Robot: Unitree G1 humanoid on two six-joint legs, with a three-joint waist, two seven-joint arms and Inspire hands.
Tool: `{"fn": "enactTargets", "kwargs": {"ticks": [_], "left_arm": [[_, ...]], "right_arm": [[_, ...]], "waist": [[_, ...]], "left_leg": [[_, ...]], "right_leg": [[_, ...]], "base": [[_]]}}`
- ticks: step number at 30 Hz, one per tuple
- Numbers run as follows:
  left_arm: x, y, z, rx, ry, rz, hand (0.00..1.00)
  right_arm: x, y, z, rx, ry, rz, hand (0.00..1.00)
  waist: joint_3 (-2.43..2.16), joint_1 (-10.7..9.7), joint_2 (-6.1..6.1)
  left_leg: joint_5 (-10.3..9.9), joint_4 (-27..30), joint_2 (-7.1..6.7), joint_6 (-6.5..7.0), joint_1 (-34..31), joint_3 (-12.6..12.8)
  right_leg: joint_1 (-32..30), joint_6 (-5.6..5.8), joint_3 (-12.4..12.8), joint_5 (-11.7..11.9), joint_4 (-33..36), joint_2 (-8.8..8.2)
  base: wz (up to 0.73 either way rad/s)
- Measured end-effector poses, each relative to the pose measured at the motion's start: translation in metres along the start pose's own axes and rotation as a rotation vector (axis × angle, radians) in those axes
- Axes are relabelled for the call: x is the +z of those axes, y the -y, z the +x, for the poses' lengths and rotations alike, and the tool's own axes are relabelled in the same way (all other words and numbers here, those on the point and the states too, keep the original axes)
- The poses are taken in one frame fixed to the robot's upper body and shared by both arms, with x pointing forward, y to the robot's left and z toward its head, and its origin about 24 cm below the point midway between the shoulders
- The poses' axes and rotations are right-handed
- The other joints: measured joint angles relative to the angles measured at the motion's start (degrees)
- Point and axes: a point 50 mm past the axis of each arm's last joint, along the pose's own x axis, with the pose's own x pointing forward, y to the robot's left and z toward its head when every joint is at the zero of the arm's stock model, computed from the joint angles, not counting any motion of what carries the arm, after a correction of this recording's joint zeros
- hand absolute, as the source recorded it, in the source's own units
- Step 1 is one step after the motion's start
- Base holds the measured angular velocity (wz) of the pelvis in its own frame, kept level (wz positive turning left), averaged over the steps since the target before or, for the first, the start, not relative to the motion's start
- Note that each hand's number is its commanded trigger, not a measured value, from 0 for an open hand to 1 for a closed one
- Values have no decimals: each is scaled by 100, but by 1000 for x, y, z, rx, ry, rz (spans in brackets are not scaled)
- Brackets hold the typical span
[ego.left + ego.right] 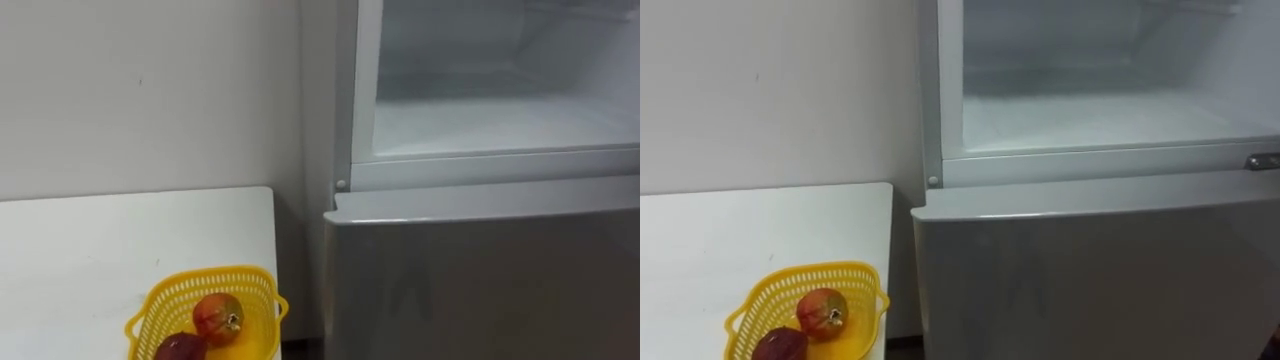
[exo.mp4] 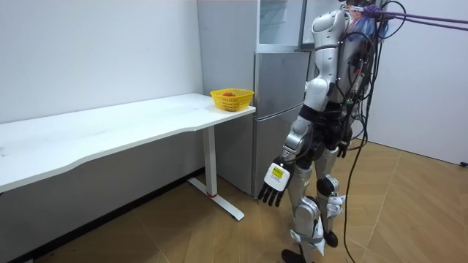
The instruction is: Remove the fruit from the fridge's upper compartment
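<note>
Two fruits, one round red-and-yellow [image 1: 217, 315] and one dark red [image 1: 178, 348], touching each other inside a yellow perforated plastic basket [image 1: 152, 305]. Judged to be the items retrieved.

Location: basket on the corner of the white desk [image 1: 100, 250], well above the left robot hand [image 2: 274, 188] and farther out towards the wall, to the room view's left of it.

Left robot hand: hangs low beside the thigh, fingers loosely spread and pointing down, holding nothing.

Upper compartment [image 1: 500, 120] of the grey fridge: door open, white shelf bare as far as can be seen, high above the robot hand and just beyond it. Grey lower door [image 1: 480, 290] closed.

Step in hand, as a judgement: retrieval itself appears done, robot standing before the open fridge.

Next move calls for: raising a robot hand to the upper door and swinging it closed, or one more reach if something lies hidden deeper inside.
</note>
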Motion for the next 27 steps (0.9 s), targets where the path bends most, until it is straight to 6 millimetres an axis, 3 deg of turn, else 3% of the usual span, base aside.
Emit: {"fn": "enactTargets", "kwargs": {"ticks": [4,8,12,15,21,24,27], "left_arm": [[-3,-1,0,4,-22,-12,0],[-5,-7,0,25,-29,-52,0],[-11,-14,-2,54,-41,-106,0],[-15,-17,-2,63,-50,-140,0],[-12,-18,-2,57,-42,-175,0],[-12,-19,-2,56,-41,-180,0],[-14,-20,-2,57,-45,-173,0]], "right_arm": [[-12,6,-1,-22,-59,224,0],[-24,13,-1,-47,-110,554,0],[-25,17,-2,-46,-124,981,0],[-22,21,-2,-36,-102,1205,0],[1,24,0,24,-22,1631,0],[12,30,0,42,32,1736,0],[44,42,-4,107,171,1789,0]], "waist": [[4,-15,14],[2,-83,42],[-6,-196,16],[-14,-249,3],[-41,-325,-24],[-46,-330,-34],[-44,-334,-32]], "left_leg": [[0,34,3,0,3,-11],[-1,36,9,0,10,-39],[-2,33,14,-1,11,-63],[-3,34,13,-2,7,-74],[-2,45,15,-2,-1,-68],[-2,56,14,-2,2,-54],[-1,59,16,-1,1,13]], "right_leg": [[34,-1,-20,-1,-2,-2],[49,-4,-35,0,13,1],[12,-18,-56,-11,18,2],[14,-19,-64,-12,17,3],[6,-20,-57,-11,20,9],[2,-20,-57,-11,20,6],[-59,-24,13,-14,25,4]], "base": [[4],[2],[0],[0],[0],[0],[-10]]}}
